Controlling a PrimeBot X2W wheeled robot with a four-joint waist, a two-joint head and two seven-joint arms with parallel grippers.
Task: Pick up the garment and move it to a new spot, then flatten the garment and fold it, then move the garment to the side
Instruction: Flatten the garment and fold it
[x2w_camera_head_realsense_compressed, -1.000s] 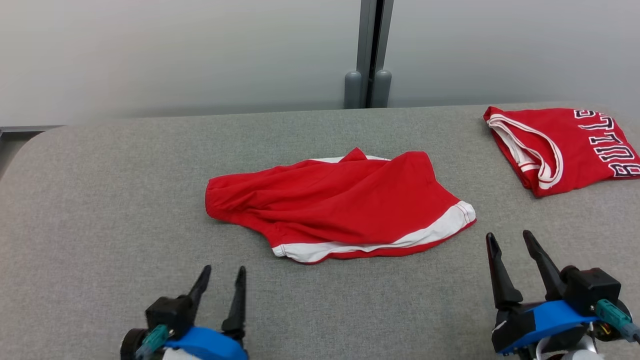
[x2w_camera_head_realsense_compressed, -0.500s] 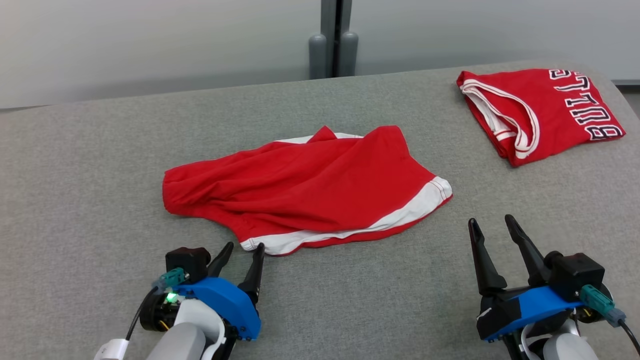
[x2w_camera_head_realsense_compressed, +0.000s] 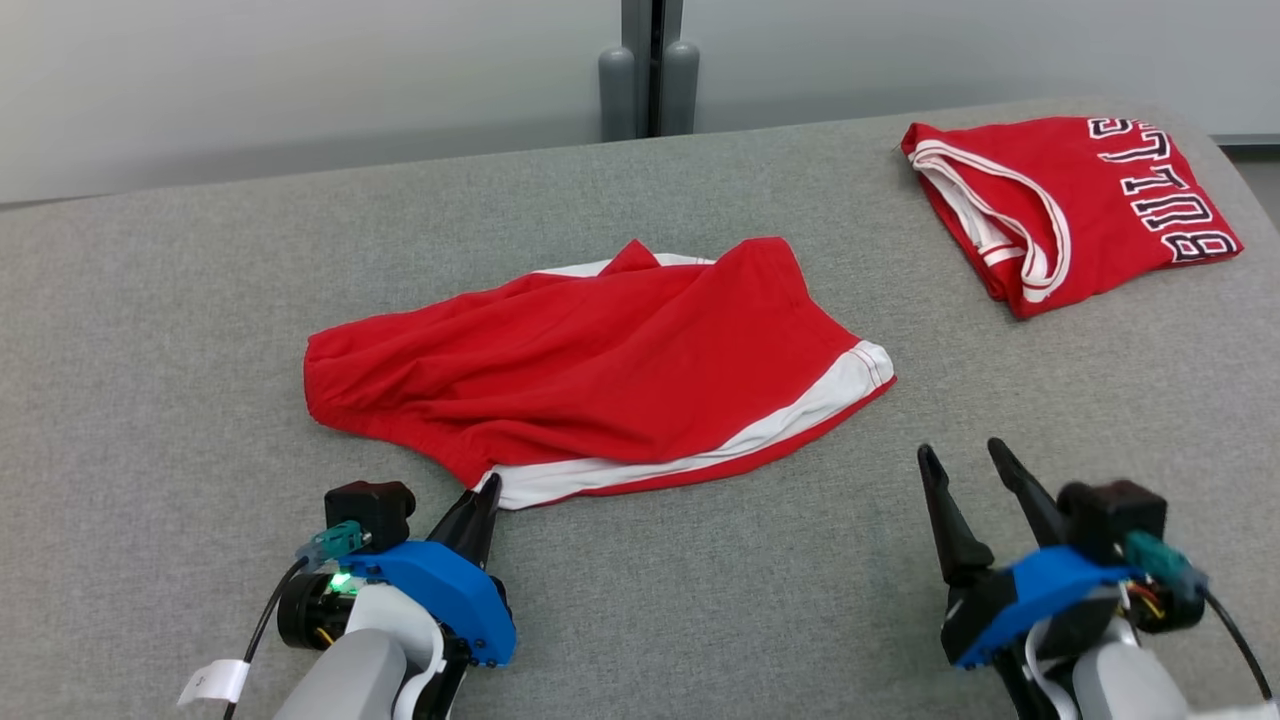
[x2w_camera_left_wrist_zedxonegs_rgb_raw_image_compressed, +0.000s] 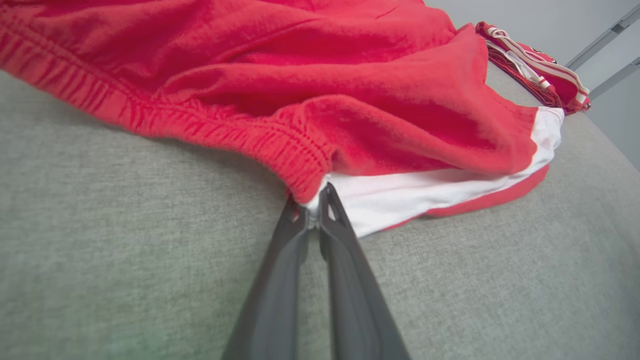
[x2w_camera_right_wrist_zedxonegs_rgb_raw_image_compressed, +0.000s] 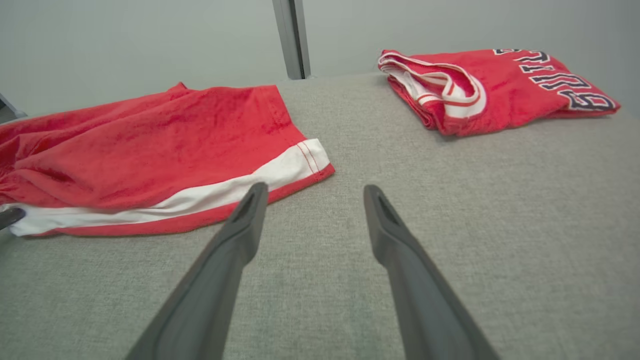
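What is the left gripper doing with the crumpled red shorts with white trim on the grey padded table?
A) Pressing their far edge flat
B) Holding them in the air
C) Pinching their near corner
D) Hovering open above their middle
C: the left wrist view shows the left gripper closed on the near corner of the red shorts, where the gathered waistband meets the white trim.

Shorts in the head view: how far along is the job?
Done: nothing yet; the shorts lie rumpled on the table. In hand: the left gripper is shut on their near corner; the right gripper is open, apart. Left: lifting, moving, flattening, folding, setting aside, perhaps beside the folded jersey.
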